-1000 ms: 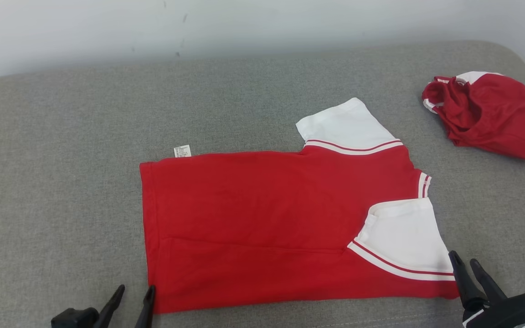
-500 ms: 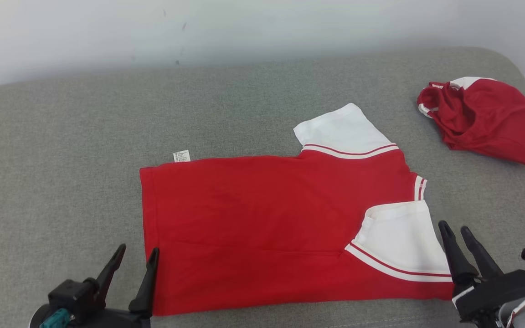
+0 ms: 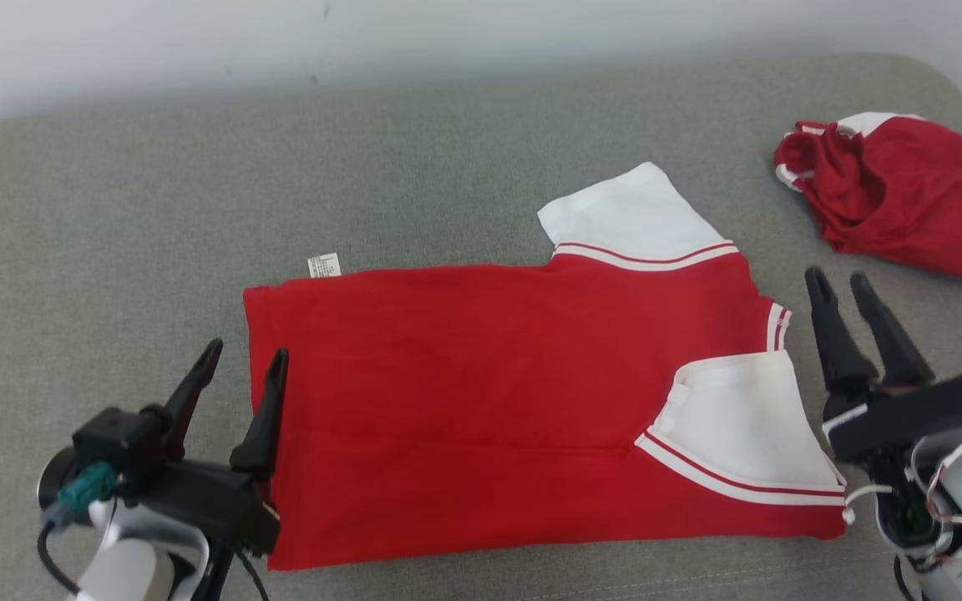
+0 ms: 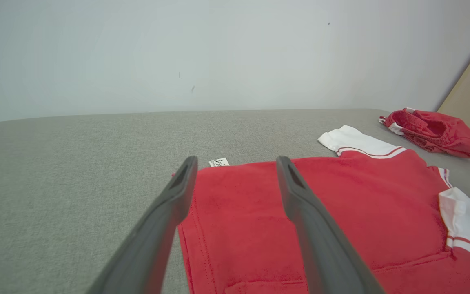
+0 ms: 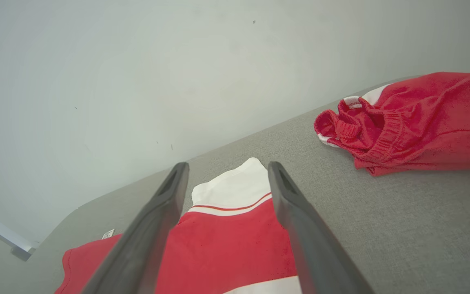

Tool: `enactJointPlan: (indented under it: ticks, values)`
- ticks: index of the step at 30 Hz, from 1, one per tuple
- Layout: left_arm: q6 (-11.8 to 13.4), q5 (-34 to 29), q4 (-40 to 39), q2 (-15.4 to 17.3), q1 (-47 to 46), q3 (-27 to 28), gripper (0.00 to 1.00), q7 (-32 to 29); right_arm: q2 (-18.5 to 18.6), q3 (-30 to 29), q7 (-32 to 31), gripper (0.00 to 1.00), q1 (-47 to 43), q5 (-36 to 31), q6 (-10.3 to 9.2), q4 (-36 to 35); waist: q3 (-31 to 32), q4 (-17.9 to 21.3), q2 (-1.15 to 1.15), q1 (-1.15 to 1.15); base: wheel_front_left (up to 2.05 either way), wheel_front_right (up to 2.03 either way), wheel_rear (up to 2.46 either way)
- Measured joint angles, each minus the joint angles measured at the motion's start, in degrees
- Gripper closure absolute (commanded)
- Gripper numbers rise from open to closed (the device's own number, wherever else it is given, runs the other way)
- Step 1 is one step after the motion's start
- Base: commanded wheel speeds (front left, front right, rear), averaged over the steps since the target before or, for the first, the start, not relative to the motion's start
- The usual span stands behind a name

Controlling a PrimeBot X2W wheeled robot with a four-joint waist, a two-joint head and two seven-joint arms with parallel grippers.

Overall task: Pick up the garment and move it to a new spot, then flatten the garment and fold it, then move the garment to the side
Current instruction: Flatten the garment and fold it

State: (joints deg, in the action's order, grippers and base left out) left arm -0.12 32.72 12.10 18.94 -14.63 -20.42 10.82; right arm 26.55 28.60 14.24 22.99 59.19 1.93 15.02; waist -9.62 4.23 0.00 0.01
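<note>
The red white-sleeved shirt [image 3: 481, 401] lies flat mid grey fabric worktop [image 3: 113, 209]. My left pincer [image 3: 247, 351] and right pincer [image 3: 838, 277] gape, empty, at its ends; I should pinch matching corners, fold evenly.

Soft matt knit cloth garment [image 3: 489, 401], coarse grey woven cushion [image 3: 113, 209], smooth matt pale wall [image 3: 448, 25]
</note>
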Motion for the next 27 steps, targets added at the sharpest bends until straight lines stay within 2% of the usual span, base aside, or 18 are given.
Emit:
enactJointPlan:
  ticks: [13, 27]
  values:
    - [-2.9, 1.2, 6.8, -0.2, -12.5, -0.2, 0.00, -5.6, 0.4, 0.7, -4.6, 0.00, 14.3, -2.2, 0.15, 6.3, -7.1, -0.8, 0.00, 0.00, 0.00, 0.00, 0.00]
    - [-4.0, 1.8, 12.7, -3.0, -22.4, -2.0, 0.00, -9.3, 1.1, 2.9, -12.6, 0.00, 29.6, -3.9, 2.70, 17.6, -14.3, -2.7, 0.01, 0.00, 0.00, 0.00, 0.00]
